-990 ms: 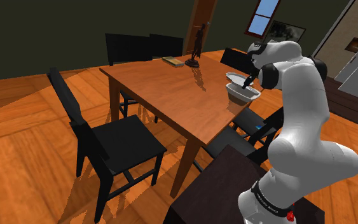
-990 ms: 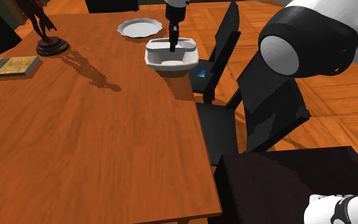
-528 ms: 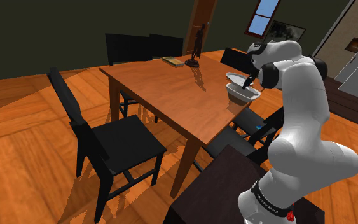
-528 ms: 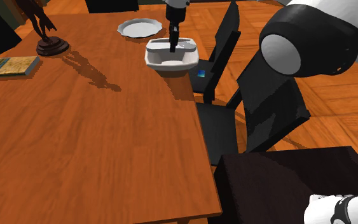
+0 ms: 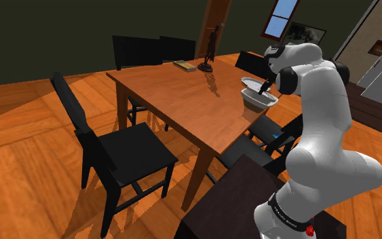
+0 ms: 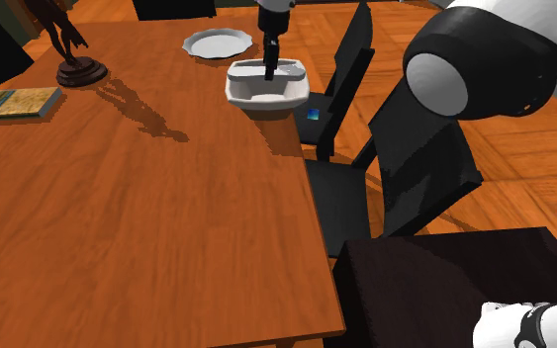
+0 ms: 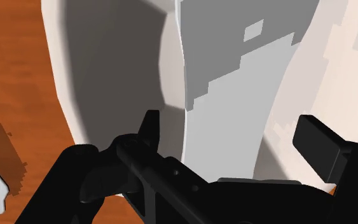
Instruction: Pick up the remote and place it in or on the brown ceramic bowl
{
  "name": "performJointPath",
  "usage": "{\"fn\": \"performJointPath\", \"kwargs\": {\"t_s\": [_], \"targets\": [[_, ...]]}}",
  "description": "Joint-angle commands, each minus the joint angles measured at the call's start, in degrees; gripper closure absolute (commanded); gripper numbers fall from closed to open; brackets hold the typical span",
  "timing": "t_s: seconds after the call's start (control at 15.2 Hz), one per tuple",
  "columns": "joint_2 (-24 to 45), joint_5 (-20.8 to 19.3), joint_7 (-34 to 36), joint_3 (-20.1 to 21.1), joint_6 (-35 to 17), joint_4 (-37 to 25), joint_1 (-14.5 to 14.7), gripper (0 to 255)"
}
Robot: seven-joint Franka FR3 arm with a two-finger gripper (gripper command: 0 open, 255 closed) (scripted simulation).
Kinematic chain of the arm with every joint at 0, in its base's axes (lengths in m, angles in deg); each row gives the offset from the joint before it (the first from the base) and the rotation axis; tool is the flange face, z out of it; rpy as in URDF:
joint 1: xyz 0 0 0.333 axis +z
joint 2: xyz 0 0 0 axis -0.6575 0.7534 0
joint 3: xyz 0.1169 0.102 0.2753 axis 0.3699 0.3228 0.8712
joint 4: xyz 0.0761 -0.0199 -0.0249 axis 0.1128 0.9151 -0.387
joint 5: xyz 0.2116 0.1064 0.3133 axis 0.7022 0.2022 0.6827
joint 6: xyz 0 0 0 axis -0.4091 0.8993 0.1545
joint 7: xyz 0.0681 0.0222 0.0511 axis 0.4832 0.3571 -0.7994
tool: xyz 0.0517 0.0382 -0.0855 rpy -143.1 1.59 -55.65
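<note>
A white bowl (image 5: 259, 96) (image 6: 266, 92) stands near the table's edge on the shoulder view's right. My black gripper (image 5: 266, 84) (image 6: 268, 67) reaches down into it from above. In the wrist view a flat light-grey remote (image 7: 234, 95) lies inside the bowl (image 7: 107, 70), leaning along its inner wall. My gripper (image 7: 233, 133) is open. Its fingertips (image 7: 151, 124) stand apart on either side of the remote, with a gap to it on both sides.
A white plate (image 6: 217, 43) lies just beyond the bowl. A dark statuette (image 6: 76, 59) and a book (image 6: 17, 102) sit at the far end of the wooden table (image 5: 176, 95). Black chairs (image 5: 118, 153) surround the table, one (image 6: 340, 79) right beside the bowl.
</note>
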Motion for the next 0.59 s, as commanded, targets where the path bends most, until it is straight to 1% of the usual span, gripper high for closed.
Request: {"fn": "performJointPath", "kwargs": {"t_s": [0.0,0.13,0.53], "targets": [[-1.2,-0.4,0.3,-0.4,2.1,-1.0,-0.2,0],[-2.1,-0.9,0.7,-0.6,4.7,-2.9,-0.8,0],[-2.1,-0.9,0.7,-0.6,4.7,-2.9,-0.8,0]]}}
